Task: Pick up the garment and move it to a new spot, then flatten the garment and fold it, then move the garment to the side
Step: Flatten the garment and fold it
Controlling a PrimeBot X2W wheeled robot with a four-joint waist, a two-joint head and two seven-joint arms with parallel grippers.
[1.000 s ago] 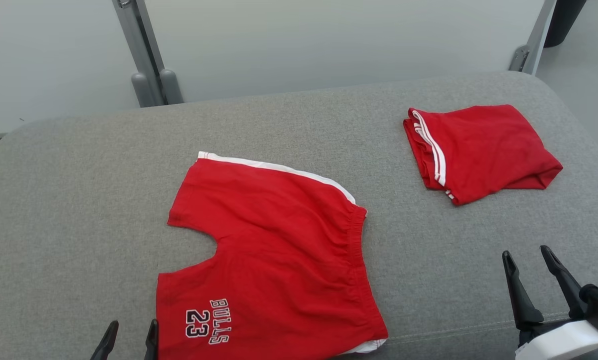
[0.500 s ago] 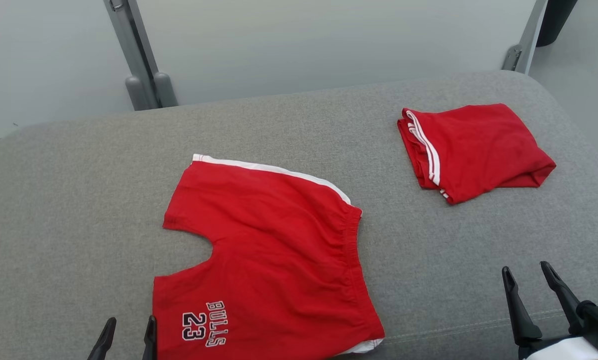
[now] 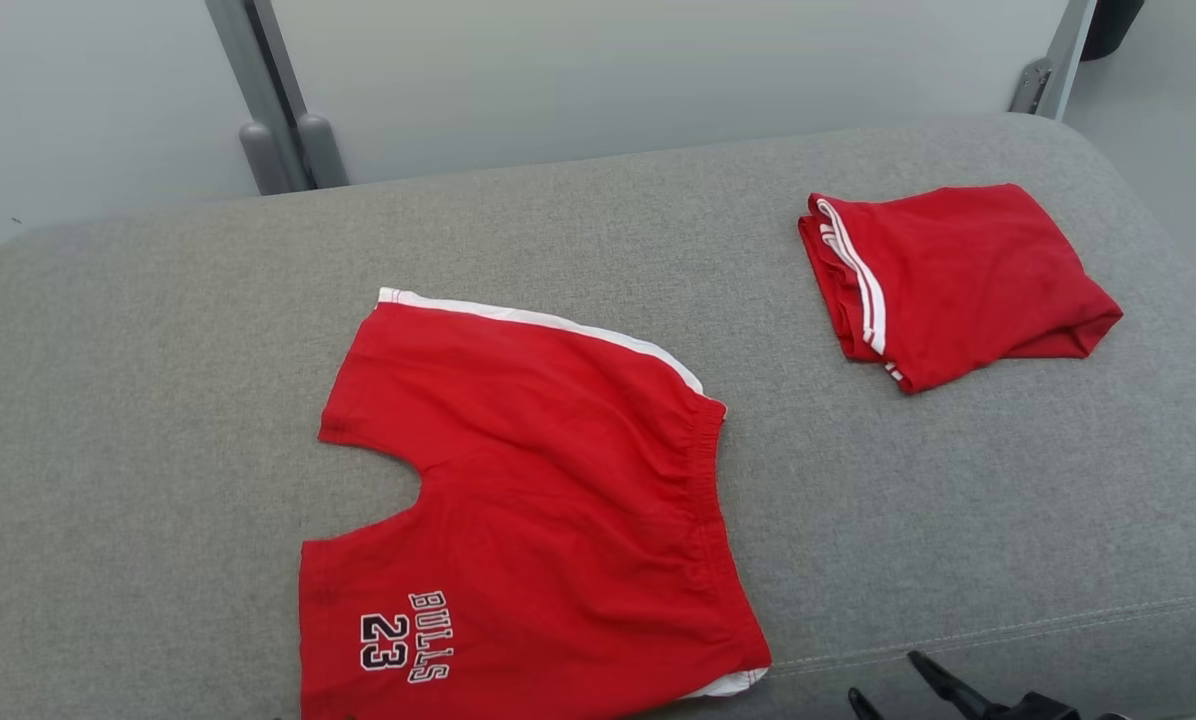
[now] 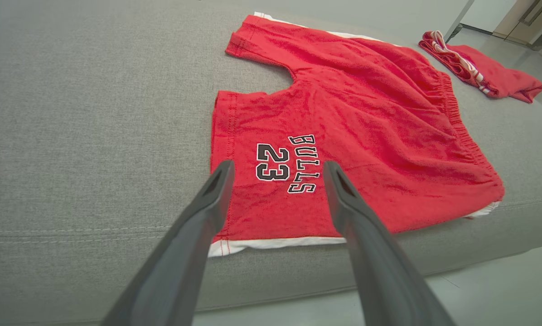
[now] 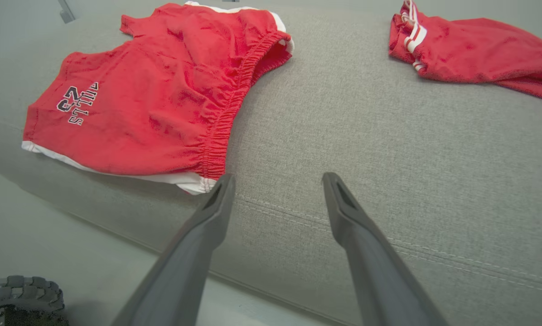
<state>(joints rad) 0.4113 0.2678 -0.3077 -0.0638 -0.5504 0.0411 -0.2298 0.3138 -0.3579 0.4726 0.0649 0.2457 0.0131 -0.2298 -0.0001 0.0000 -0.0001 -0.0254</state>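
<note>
Red shorts [image 3: 528,500] lie flat at the near edge of the grey padded worktop [image 3: 158,400], "BULLS 23" print up. Folded red garment [image 3: 958,280] sits far right, well apart. Left tool [image 4: 275,170] open near the shorts' leg hem; right tool [image 5: 275,181] open near the waistband corner.

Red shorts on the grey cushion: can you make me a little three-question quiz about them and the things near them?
1. True or false: the Bulls shorts lie unfolded on the grey cushion.
2. Which number is printed on the shorts? A) 23 B) 32 C) 45
3. Fill the gap: the folded red garment has white ____ along one edge.

Key: 1 true; 2 A; 3 stripes.
</note>
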